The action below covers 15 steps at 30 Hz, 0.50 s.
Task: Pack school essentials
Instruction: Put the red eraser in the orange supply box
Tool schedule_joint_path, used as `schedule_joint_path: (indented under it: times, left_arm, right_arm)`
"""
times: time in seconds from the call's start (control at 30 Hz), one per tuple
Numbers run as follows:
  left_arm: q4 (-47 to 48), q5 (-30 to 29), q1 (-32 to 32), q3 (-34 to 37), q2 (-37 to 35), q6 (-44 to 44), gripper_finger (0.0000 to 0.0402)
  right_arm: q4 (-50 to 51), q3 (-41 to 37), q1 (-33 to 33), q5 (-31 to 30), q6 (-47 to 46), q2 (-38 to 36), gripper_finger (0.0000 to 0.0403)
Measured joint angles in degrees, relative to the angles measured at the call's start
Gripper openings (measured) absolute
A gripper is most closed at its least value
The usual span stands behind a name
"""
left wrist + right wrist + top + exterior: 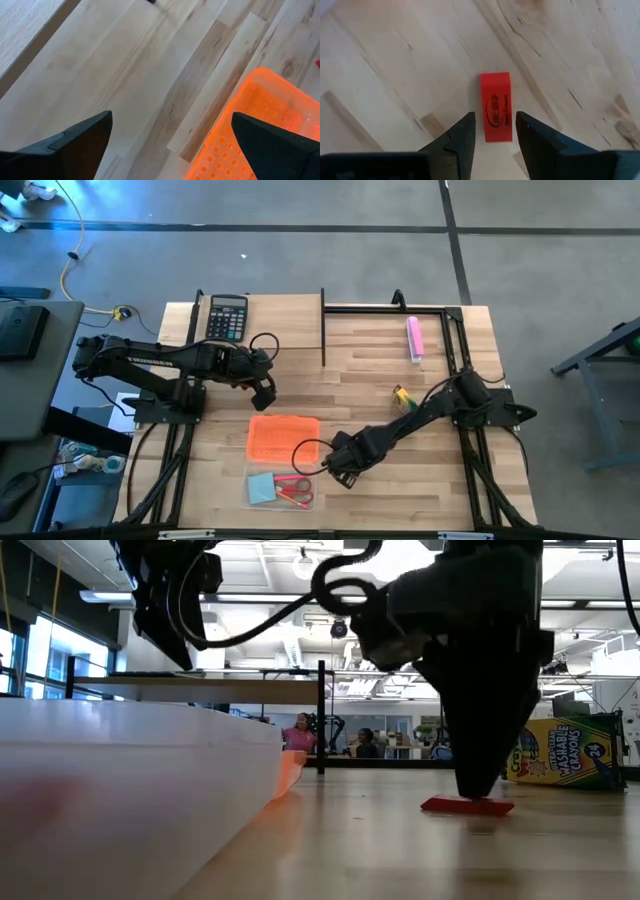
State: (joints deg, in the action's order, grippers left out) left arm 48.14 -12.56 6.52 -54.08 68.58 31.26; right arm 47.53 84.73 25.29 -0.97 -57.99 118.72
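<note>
A small red eraser [496, 106] lies flat on the table to the right of the clear container. My right gripper [495, 127] stands over it, pointing down and open, with one finger on either side of the eraser's near end and a thin gap on each side. The low view shows the fingertips down at the eraser [467, 805]. The clear container [255, 498] holds a light-blue notepad [262, 488] and red-handled scissors [294, 491]. A yellow-green crayon box [402, 396] lies on the table farther right. My left gripper [263, 387] hovers open near the orange lid [283, 437].
The orange lid [255, 125] lies flat just beyond the container. A black calculator [227, 317] sits at the far left and a pink bar [414, 338] at the far right. A black frame [390, 308] runs along the far and right edges. People stand in the room behind.
</note>
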Motion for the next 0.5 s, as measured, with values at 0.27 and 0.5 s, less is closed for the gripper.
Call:
schedule_joint_path:
  times: [0.27,0.5]
  left_arm:
    - [0.0,0.0,0.0,0.0,0.0,0.0,0.0399]
    - [0.0,0.0,0.0,0.0,0.0,0.0,0.0399]
  right_arm:
    - [0.0,0.2,0.0,0.0,1.0,1.9,0.0131]
    - [0.2,0.3,0.2,-0.1,0.0,3.4,0.0128]
